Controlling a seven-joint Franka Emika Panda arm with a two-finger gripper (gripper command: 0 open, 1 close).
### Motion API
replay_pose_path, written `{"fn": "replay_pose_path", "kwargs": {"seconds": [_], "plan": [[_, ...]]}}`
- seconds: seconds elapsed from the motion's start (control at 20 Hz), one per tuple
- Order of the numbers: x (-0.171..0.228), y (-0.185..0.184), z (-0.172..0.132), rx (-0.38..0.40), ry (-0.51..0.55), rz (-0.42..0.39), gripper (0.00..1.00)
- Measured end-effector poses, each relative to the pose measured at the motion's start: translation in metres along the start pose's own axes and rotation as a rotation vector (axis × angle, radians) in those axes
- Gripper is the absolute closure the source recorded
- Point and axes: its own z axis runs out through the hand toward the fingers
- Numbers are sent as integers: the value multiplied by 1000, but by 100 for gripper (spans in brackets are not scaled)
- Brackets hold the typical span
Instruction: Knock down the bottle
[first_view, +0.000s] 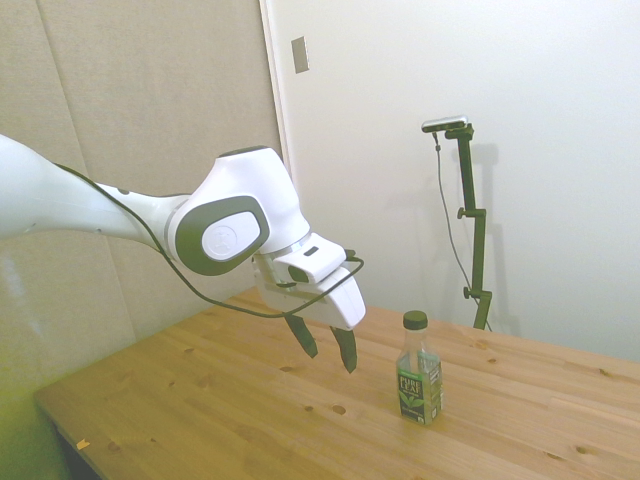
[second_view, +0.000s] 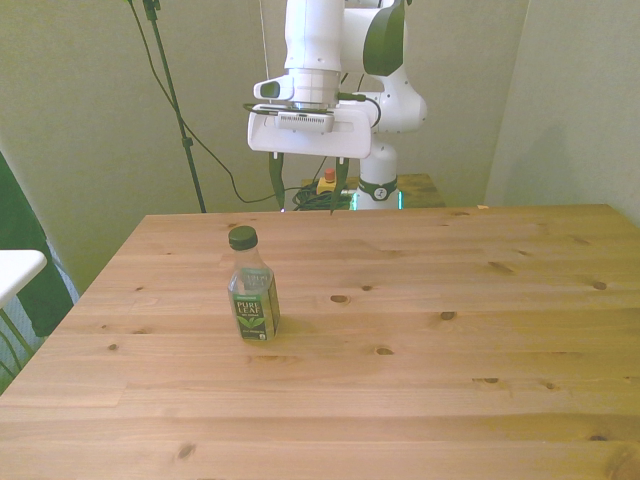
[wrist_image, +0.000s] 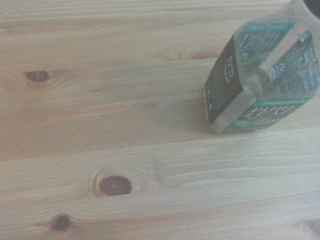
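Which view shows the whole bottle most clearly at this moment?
The front view: the bottle stands upright and unobstructed on the table, cap and label readable. The side view shows it whole too, with the gripper nearby. The wrist view catches only its labelled body, cropped.

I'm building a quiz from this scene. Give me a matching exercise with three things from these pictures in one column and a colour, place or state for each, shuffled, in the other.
Things:
1. bottle
2. bottle cap
3. claw

States:
A. open, in the air above the table's far edge
B. dark green
C. standing upright on the table

Pairs: 1-C, 2-B, 3-A
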Motion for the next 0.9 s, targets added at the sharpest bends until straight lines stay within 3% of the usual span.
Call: {"fn": "replay_pose_path", "kwargs": {"seconds": [0.15,0.2,0.9], "plan": [[10,-1,5,6,34,-10,0],[17,0,7,12,47,-14,100],[90,10,19,13,110,7,100]]}}
